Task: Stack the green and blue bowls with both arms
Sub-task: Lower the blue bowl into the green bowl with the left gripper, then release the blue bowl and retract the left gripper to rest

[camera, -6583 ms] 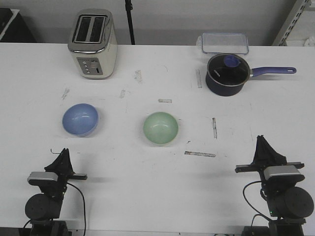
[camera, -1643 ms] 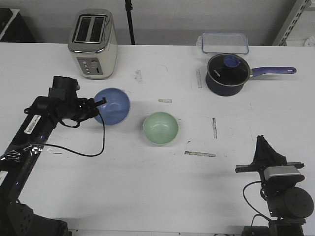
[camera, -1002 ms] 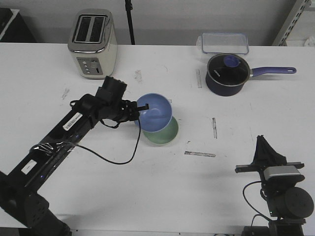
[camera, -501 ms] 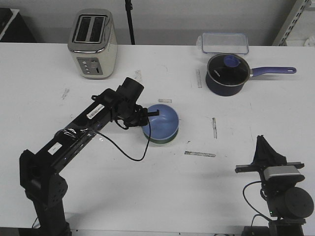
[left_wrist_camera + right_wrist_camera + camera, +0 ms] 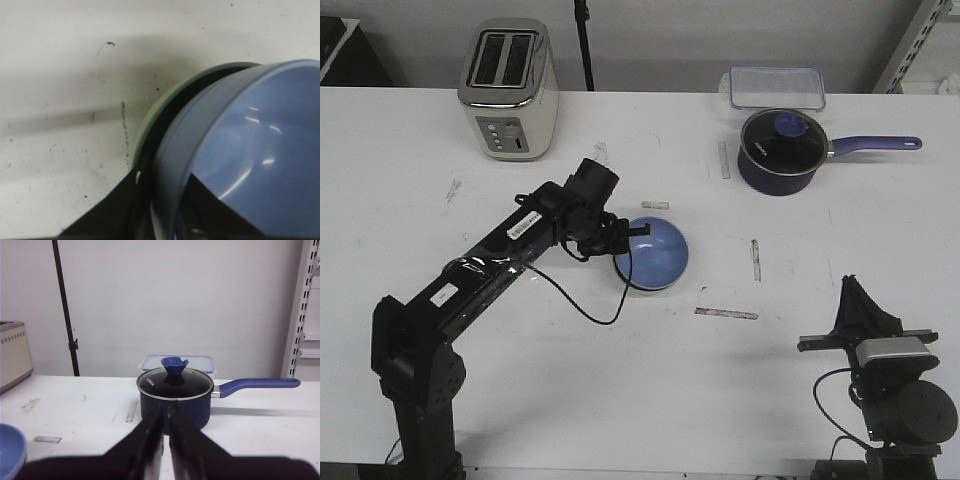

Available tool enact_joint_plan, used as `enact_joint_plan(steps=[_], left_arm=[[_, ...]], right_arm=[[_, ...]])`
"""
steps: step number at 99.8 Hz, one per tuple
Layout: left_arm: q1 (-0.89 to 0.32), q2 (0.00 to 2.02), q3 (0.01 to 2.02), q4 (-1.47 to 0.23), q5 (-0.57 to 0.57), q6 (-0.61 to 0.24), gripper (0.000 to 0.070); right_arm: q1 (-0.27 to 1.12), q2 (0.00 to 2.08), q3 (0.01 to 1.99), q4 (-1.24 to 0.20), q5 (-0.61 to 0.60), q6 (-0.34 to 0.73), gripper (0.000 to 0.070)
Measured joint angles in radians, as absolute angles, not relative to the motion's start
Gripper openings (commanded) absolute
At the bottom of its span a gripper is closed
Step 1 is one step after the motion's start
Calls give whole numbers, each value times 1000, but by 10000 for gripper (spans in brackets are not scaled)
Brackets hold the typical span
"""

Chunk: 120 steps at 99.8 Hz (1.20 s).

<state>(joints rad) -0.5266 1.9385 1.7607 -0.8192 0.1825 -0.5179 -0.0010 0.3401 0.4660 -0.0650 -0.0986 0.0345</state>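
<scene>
Both bowls now sit nested mid-desk, the blue bowl (image 5: pixel 654 251) inside the green bowl (image 5: pixel 165 102), its nine-o'clock rim pinched in the left gripper (image 5: pixel 623 234) jaws, leaving only lowering and release, while the right gripper (image 5: pixel 863 302) idles at five o'clock, jaws nearly closed.

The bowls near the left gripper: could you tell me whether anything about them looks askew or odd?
Nothing is spilled or damaged. The blue bowl sits tilted in the green bowl, whose rim peeks out, with the left gripper pinching the blue rim.
</scene>
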Motion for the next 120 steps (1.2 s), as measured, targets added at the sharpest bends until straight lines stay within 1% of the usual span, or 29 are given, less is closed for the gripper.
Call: enact_joint_plan(steps=[6,10,19,24,49,81,120], left_arm=[[-529,1938,1761,-822,183,-516,88],[-529,1938,1761,-822,185,-515,106],[-529,1938,1761,-822,204,-515,219],[-529,1938,1761,-822,218,-515,256],[-529,1938,1761,-851,253,-515,257],[-525,1926,1761,-886,253,-515,257],[-490,1864,1762,-895,253,-515,252]], right_arm=[[-1,340,466,-65,-99,35,10],[-1,340,466,-65,-99,35,10],[-1,340,466,-65,-98,35,10],[-1,340,466,-65,-99,35,10],[-1,340,466,-65,-99,35,10],[-1,340,466,-65,-99,35,10],[-1,340,466,-65,-99,35,10]])
